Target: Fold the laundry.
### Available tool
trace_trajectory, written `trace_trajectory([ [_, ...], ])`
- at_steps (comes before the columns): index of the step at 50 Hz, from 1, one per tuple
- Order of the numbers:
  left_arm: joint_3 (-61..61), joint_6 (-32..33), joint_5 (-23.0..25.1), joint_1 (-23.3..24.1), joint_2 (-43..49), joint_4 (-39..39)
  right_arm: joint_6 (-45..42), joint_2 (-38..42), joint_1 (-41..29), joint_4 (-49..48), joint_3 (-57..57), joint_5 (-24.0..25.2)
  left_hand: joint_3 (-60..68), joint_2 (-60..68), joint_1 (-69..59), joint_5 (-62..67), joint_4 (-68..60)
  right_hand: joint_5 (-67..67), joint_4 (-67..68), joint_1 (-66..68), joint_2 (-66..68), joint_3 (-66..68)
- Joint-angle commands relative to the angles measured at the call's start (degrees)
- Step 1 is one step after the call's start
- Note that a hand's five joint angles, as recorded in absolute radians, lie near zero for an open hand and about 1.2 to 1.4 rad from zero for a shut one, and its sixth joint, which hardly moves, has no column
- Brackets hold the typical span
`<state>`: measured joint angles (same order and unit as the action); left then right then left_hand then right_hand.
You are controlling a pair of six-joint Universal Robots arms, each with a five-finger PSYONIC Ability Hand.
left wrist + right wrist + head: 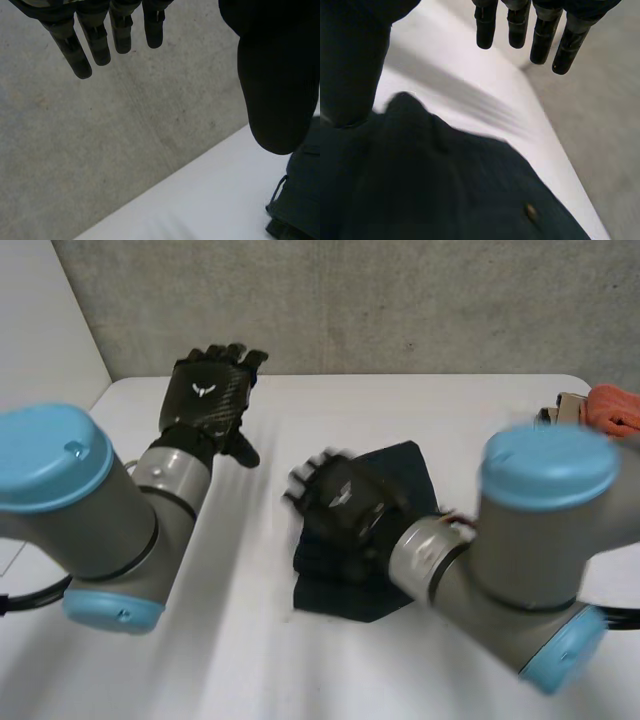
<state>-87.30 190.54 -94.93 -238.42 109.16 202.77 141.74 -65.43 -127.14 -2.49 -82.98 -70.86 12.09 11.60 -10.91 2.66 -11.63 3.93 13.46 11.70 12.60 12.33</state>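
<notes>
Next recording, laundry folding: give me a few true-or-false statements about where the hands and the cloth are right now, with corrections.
1. The dark cloth lies on the white table. True.
2. The left hand grips the cloth. False: it is open and apart from the cloth, near the table's far edge.
3. The right hand is over the cloth with its fingers straight. True.
4. An orange thing lies beside the left arm. False: it is at the table's right edge.

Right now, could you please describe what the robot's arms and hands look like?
The left arm and right arm are thick grey cylinders with rounded light-blue caps. The left hand and right hand are black, each with a small white emblem on its back.
</notes>
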Motion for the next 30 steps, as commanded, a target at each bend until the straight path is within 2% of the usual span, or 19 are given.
trace_trajectory([
  [1, 10.9, -0.1, 0.4, 3.9, 8.5, -5.4, 29.8, -6.6, 12.4, 2.4, 2.2, -2.4, -1.9, -1.4, 0.7, -2.4, 1.4, -3.9, -3.5, -1.7, -2.6, -2.3],
  [3, 14.4, -0.2, 0.4, 5.8, 12.1, -8.3, 33.9, -5.0, 14.2, 4.1, 3.3, -2.4, -1.7, -1.2, 0.5, -2.3, 1.2, -3.9, -3.5, -1.7, -2.6, -2.3],
  [6, 17.5, -0.1, 0.4, 7.2, 15.8, -10.6, 34.0, -1.6, 14.4, 6.2, 5.2, -3.0, -1.7, -1.2, 0.5, -2.3, 1.2, -3.9, -3.5, -1.7, -2.6, -2.3],
  [10, 22.2, -0.1, 0.4, 8.7, 21.1, -14.1, 30.2, 4.5, 14.5, 9.9, 8.4, -3.9, -1.7, -1.2, 0.5, -2.3, 1.2, -3.9, -3.5, -1.7, -2.6, -2.3],
  [18, 27.1, 0.4, 2.2, 10.2, 29.5, -21.9, 24.5, 14.2, 14.3, 10.8, 12.1, -8.3, -0.9, -0.4, -0.3, -1.4, 0.4, -3.9, -3.5, -1.7, -2.6, -2.3],
  [24, 27.5, 0.7, 2.5, 9.7, 30.8, -24.9, 19.9, 17.4, 14.5, 10.5, 12.5, -10.2, -0.5, 0.0, -0.7, -1.1, 0.1, -3.9, -3.5, -1.7, -2.6, -2.3],
  [30, 29.4, 3.0, 2.7, 9.4, 30.1, -29.0, 17.0, 15.5, 14.7, 10.0, 11.8, -11.5, 0.0, 0.5, -1.2, -0.6, -0.4, -3.9, -3.5, -1.7, -2.6, -2.3],
])
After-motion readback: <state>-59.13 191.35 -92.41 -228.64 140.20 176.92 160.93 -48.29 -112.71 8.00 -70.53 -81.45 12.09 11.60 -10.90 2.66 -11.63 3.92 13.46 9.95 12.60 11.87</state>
